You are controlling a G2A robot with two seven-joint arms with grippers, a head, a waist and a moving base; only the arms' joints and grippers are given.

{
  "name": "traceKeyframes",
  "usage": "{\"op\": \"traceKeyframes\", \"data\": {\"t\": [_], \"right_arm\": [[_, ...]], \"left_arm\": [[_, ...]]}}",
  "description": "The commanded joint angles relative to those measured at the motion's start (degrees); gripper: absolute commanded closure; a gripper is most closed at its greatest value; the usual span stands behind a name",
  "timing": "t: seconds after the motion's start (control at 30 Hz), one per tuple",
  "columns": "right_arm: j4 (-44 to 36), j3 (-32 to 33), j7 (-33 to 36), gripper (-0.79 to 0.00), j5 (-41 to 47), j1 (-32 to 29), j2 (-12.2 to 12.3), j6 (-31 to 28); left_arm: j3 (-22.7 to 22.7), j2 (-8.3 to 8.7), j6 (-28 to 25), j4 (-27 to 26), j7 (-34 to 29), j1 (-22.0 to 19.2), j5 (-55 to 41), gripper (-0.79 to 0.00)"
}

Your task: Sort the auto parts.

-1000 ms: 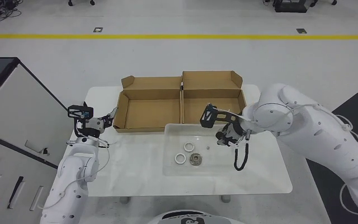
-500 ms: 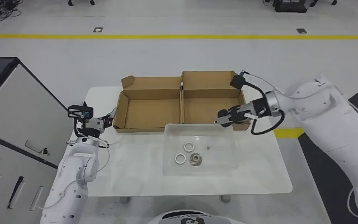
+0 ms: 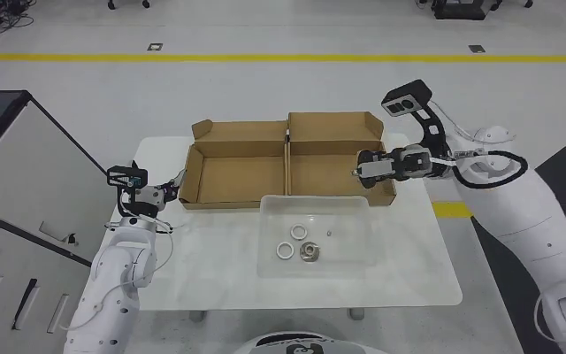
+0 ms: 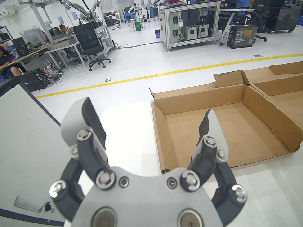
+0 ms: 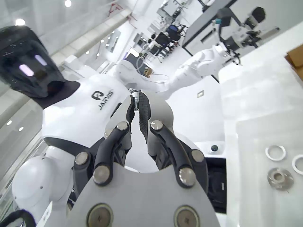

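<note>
Nearest the robot, a clear tray (image 3: 354, 265) is seen on the white table (image 3: 416, 265). In it a white ring (image 3: 285, 251) and a metal flanged part (image 3: 309, 253) are laid just beside each other, with a second white ring (image 3: 301, 232) close behind them. A tiny piece (image 3: 329, 234), too small to be identified, is set a little apart toward the right. Beyond the tray, two open cardboard boxes are placed side by side and touching: the left cardboard box (image 3: 234, 177) and the right cardboard box (image 3: 332, 173). The left gripper (image 4: 148, 108) is held over the table, just beside the left wall of the left cardboard box; its fingers are spread wide and nothing is gripped between them. The right gripper (image 5: 136, 105) is held over the right part of the right cardboard box. Its fingers are closed almost fully on a small threaded metal part (image 5: 135, 100), which is pinched at the very fingertips. Farthest off, a yellow line (image 3: 265, 57) is painted across the floor behind the table.
</note>
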Motion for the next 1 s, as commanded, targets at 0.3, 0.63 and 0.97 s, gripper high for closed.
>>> {"op": "traceKeyframes", "data": {"t": [0.3, 0.63, 0.97], "right_arm": [[-5.34, 0.23, 3.77, 0.0, 12.5, 5.63, -4.75, 3.84], [-5.96, 0.49, 5.63, 0.0, 16.23, 5.82, -7.48, 5.7], [-8.42, 0.49, 4.34, 0.0, 19.8, 3.59, -8.03, 6.03]], "left_arm": [[0.0, 0.0, 0.0, 0.0, 0.0, 0.0, 0.0, -0.785], [0.0, 0.0, 0.0, 0.0, 0.0, 0.0, 0.0, -0.785], [0.0, 0.0, 0.0, 0.0, 0.0, 0.0, 0.0, -0.785]]}}
